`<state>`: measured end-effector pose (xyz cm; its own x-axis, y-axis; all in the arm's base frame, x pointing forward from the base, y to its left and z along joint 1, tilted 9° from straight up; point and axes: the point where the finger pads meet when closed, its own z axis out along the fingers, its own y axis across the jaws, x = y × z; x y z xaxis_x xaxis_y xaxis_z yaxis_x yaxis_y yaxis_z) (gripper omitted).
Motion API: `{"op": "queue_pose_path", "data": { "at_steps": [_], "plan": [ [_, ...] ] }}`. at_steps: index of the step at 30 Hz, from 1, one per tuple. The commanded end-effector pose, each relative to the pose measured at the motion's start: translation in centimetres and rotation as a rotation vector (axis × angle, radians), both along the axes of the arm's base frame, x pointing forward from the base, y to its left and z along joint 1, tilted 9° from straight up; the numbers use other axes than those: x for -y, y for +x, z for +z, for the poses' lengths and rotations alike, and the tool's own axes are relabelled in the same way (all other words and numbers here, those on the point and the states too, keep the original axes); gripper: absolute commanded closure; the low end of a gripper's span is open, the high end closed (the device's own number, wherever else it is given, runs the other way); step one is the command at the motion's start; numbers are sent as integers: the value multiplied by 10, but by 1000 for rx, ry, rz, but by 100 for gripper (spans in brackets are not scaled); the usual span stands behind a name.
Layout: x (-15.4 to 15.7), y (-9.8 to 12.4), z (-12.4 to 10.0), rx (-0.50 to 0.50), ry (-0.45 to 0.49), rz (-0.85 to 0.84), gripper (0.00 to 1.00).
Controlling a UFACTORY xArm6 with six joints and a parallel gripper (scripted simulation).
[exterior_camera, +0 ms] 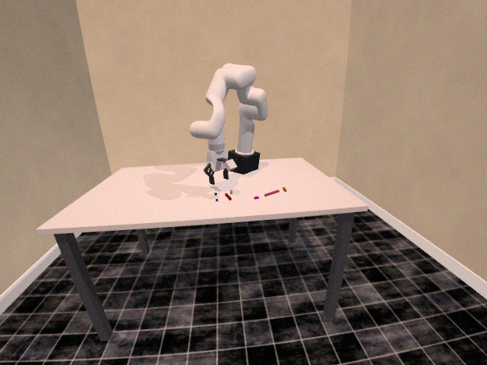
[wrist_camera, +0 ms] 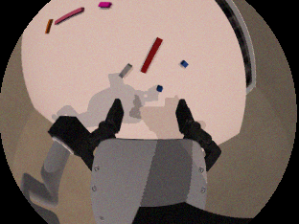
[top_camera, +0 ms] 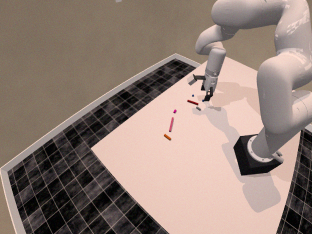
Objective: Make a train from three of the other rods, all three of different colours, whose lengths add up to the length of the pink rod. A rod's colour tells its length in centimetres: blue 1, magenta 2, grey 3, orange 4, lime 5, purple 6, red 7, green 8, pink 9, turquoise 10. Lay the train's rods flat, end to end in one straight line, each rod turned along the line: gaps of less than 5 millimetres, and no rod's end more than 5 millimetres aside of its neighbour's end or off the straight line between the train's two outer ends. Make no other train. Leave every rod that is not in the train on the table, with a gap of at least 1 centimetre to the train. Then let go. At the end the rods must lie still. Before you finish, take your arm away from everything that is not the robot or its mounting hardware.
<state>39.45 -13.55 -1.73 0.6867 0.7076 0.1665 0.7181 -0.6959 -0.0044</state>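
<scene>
My gripper (top_camera: pixel 205 93) (exterior_camera: pixel 218 178) (wrist_camera: pixel 149 105) is open and empty, above the table. The pink rod (top_camera: pixel 171 124) (exterior_camera: pixel 271 193) (wrist_camera: pixel 69 15) lies between the orange rod (top_camera: pixel 167 137) (exterior_camera: pixel 284 189) (wrist_camera: pixel 49 26) and the magenta rod (top_camera: pixel 174 111) (exterior_camera: pixel 256 197) (wrist_camera: pixel 104 5), apart from both. The red rod (top_camera: pixel 192 102) (exterior_camera: pixel 228 196) (wrist_camera: pixel 151 56) lies beside the short grey rod (top_camera: pixel 198 108) (exterior_camera: pixel 231 192) (wrist_camera: pixel 126 71), with a gap. One blue rod (top_camera: pixel 203 100) (exterior_camera: pixel 215 193) (wrist_camera: pixel 159 88) is nearest the gripper; another blue rod (top_camera: pixel 193 95) (exterior_camera: pixel 216 200) (wrist_camera: pixel 184 63) lies farther off. All the rods lie separately.
The pale table (top_camera: pixel 151 161) (exterior_camera: pixel 157 212) (wrist_camera: pixel 206 29) carries the rods and the arm's black base (top_camera: pixel 252 161) (exterior_camera: pixel 244 161). The table edge runs beyond the blue and magenta rods. Shadows of the arm fall around the gripper and the grey rod.
</scene>
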Motion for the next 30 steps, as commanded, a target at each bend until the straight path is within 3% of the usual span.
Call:
{"op": "queue_pose_path", "data": {
  "at_steps": [1, 19, 30],
  "plan": [
    [-21, 9, 4, -17, 12, -143, 0],
    [-107, 27, 17, -83, 77, -691, 0],
    [-112, 28, 18, -87, 81, -722, 0]
  ]
}}
